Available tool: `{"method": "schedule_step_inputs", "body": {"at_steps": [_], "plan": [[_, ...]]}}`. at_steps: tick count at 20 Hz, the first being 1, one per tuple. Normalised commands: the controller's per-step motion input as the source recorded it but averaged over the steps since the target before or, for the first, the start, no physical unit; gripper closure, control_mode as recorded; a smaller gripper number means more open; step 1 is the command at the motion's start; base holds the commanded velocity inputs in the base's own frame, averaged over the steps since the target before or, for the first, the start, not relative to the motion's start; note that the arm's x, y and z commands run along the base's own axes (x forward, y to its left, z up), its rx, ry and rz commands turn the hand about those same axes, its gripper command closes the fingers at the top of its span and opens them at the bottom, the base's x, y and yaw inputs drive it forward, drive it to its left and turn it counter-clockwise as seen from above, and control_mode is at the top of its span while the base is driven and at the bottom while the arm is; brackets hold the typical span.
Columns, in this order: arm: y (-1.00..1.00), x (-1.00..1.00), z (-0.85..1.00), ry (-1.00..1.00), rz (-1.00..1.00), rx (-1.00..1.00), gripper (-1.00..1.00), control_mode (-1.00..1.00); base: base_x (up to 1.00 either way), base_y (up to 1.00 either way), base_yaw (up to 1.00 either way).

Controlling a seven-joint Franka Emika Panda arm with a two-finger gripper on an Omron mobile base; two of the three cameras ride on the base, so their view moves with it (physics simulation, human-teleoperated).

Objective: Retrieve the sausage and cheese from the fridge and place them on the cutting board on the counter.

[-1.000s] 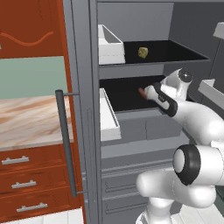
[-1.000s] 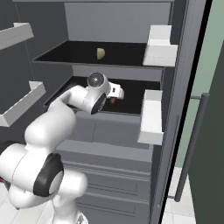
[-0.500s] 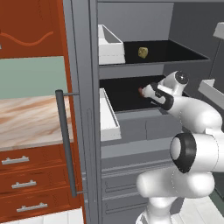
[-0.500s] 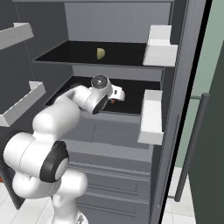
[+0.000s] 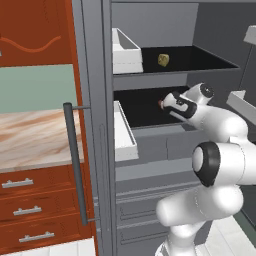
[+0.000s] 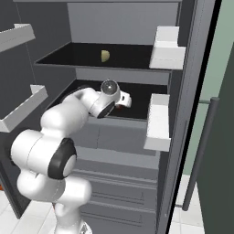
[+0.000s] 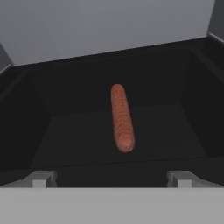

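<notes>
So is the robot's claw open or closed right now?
Open. In the hand view, the gripper has its two fingertips far apart, and the sausage lies loose on the fridge shelf ahead of them.

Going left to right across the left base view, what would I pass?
Counter → fridge handle → white door bin → cheese on the upper shelf → white robot arm.

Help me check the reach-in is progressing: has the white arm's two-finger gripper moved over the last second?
Yes. The gripper has pushed deeper into the tall grey metal fridge, over its dark lower shelf, toward the reddish-brown sausage.
</notes>
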Motion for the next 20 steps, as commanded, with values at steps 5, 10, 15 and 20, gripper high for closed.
{"method": "schedule_step_inputs", "body": {"at_steps": [5, 10, 15, 20], "plan": [[0.0, 0.14, -0.16, 0.0, 0.02, 0.0, -1.0, -1.0, 0.0, 0.0, 0.0], [0.0, 0.23, -0.01, 0.0, 0.02, 0.0, -1.0, -1.0, 0.0, 0.0, 0.0], [0.0, 0.19, -0.03, 0.0, 0.03, 0.0, -1.0, -1.0, 0.0, 0.0, 0.0], [0.0, 0.06, -0.19, 0.0, 0.05, 0.0, -1.0, -1.0, 0.0, 0.0, 0.0]]}}
